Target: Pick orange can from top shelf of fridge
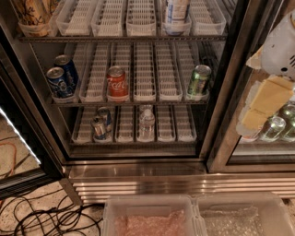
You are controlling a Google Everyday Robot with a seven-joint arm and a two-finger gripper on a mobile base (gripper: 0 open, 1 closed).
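Observation:
The fridge [138, 171] stands open in front of me, with wire racks and white slotted trays. The orange can [31, 13], orange-gold with dark patterning, stands at the far left of the top shelf [115, 38], cut off by the upper edge of the view. My gripper [260, 108] shows as a white and pale yellow body at the right edge, in front of the right glass door. It is well to the right of the can, lower than it, and holds nothing that I can see.
A white and blue can [176, 11] shares the top shelf. The rack below holds two blue cans [60, 78], a red cola can [117, 83] and a green can [199, 81]. Two clear bins [152, 214] sit below. Cables [41, 216] lie on the floor at left.

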